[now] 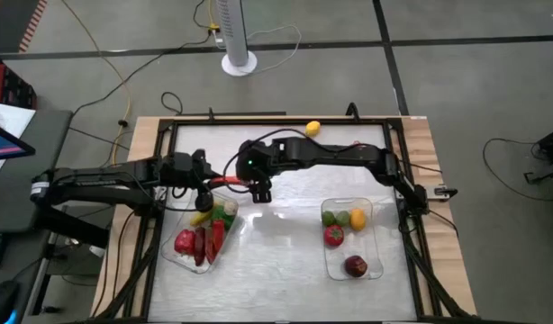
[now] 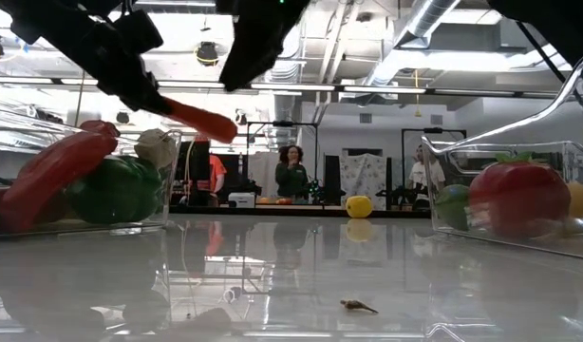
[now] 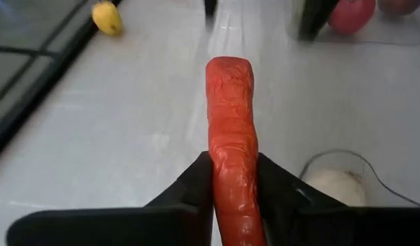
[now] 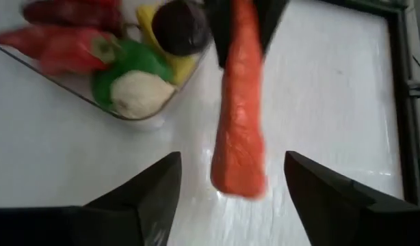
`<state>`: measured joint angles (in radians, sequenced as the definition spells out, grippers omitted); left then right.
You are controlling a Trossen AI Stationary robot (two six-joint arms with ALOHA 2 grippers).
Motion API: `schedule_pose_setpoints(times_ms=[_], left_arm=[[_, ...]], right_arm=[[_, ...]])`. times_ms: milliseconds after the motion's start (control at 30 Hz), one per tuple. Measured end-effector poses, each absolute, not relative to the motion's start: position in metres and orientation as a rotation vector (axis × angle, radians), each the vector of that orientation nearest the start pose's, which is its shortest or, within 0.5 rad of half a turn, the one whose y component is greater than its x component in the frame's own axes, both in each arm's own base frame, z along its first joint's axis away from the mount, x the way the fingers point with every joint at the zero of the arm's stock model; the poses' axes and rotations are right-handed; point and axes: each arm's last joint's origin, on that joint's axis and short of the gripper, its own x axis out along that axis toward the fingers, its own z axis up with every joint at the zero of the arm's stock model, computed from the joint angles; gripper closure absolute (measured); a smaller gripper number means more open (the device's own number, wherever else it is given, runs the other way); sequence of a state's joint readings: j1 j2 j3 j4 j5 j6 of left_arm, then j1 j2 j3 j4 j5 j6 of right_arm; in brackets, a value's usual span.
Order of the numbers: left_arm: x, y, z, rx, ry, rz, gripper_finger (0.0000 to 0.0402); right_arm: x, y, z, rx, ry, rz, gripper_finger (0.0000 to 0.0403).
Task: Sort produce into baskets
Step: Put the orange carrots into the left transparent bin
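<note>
A glossy white tabletop (image 1: 276, 261) mirrors the ceiling lights, and people stand in the workshop beyond. My left gripper (image 3: 234, 179) pinches a wrinkled orange toy carrot (image 3: 232, 137) above the table beside the clear plastic vegetable tray (image 1: 173, 256). My right gripper (image 4: 230, 179) stands spread around the carrot's tip, apart from it.

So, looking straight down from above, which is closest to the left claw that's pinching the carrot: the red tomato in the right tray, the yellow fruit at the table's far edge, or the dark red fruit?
From the left gripper, holding the carrot:
1. Red tomato, middle of the right tray.
2. Yellow fruit, alone at the table's far edge; too close to the tomato to call firmly.
3. Dark red fruit, at that tray's near end, clearly farthest.
</note>
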<state>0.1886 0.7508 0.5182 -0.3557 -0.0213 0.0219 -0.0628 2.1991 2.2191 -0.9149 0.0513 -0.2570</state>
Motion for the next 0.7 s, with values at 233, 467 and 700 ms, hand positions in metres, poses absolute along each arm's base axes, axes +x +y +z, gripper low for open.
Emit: schedule_pose_setpoints(times_ms=[233,467,700], left_arm=[[0.142,0.023,0.243,-0.113,0.629,0.048,0.0331],[0.125,0.015,0.272,-0.202,0.525,-0.055,0.0339],[0.120,0.008,0.276,-0.211,0.506,-0.065,0.0335]], right_arm=[[0.452,-0.028,0.351,-0.184,0.861,-0.011,0.0106],[0.430,-0.034,0.343,-0.122,0.853,-0.046,0.0106],[0.380,-0.043,0.304,-0.020,0.742,-0.111,0.0106]])
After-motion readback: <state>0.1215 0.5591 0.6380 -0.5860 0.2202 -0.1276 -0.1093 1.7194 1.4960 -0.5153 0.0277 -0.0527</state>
